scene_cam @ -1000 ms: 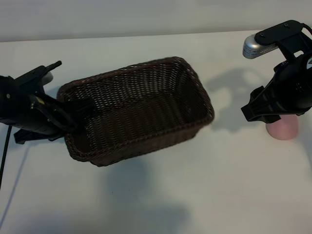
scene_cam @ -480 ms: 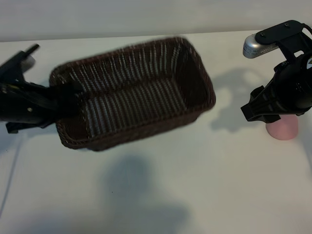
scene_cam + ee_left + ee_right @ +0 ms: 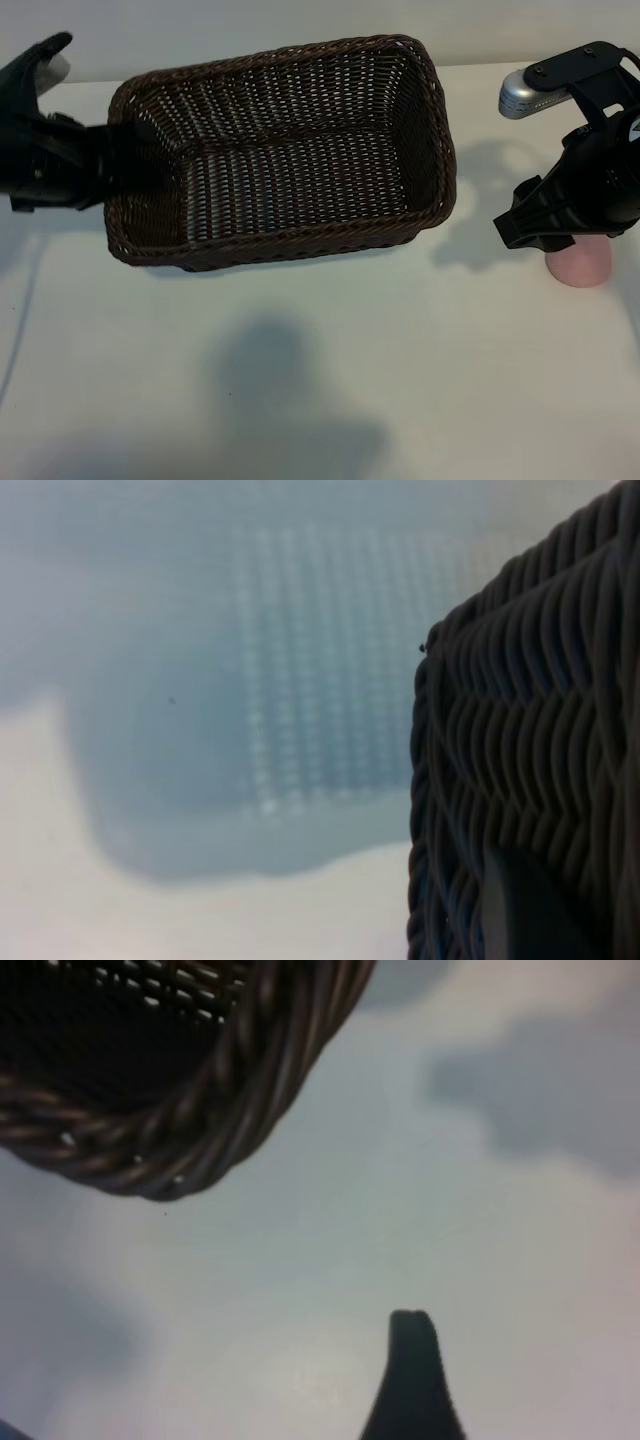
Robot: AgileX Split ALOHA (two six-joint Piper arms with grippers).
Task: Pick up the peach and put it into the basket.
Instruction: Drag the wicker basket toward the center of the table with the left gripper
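Note:
The dark brown wicker basket hangs above the table, and a shadow lies well in front of it. My left gripper is shut on the rim at the basket's left end. In the left wrist view the woven basket wall fills one side, with one of my fingers pressed against it. The pale pink peach stands on the table at the far right. My right gripper hovers just above and to the left of it, open and holding nothing. The right wrist view shows one of its fingertips and a basket corner, but not the peach.
The white table stretches bare across the front under a shadow. The right arm's silver wrist camera juts out at the upper right. A pale wall runs along the back.
The left arm has lifted the basket by its left end and swung it up and back, so it now hangs squarer to the view. The right arm and peach have not moved.

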